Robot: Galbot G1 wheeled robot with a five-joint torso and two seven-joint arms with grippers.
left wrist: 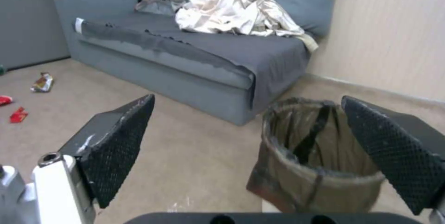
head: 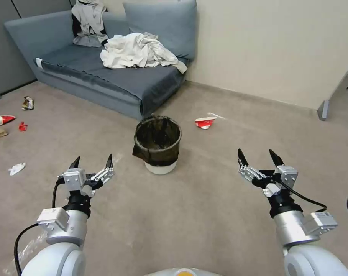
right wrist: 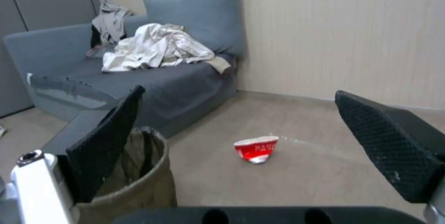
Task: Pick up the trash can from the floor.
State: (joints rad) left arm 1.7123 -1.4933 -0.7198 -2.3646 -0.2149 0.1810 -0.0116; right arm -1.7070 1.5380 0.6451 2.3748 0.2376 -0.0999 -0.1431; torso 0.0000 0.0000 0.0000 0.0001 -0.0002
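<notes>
A: Beige carpet floor (head: pixel 204 214) with a grey sofa (head: pixel 105 76) along the far wall, head view. We see the trash can (head: pixel 158 145) upright on the floor just off the sofa's front corner, dark bag folded over the rim, white base showing.
B: Grippers?
A: Left gripper (head: pixel 92 162) hangs above the floor on the can's left, right gripper (head: pixel 258 154) on its right and farther off. Both have fingers spread, grasping nothing, apart from the can.
B: Clutter?
A: Crushed red-and-white cup (head: pixel 205 122) on the floor beyond the can; more litter by the floor's left edge.
B: Left wrist?
A: We see the left gripper (left wrist: pixel 250 130) with pads wide apart. The trash can (left wrist: pixel 315 158) stands near the one finger (left wrist: pixel 394 154), which partly overlaps it; contact not clear. Sofa (left wrist: pixel 199 60) behind.
B: Right wrist?
A: Right gripper (right wrist: pixel 241 126) released too. Trash can (right wrist: pixel 139 178) partly behind one finger (right wrist: pixel 102 147); cup (right wrist: pixel 256 148) lies on the floor between the fingers, farther out.
</notes>
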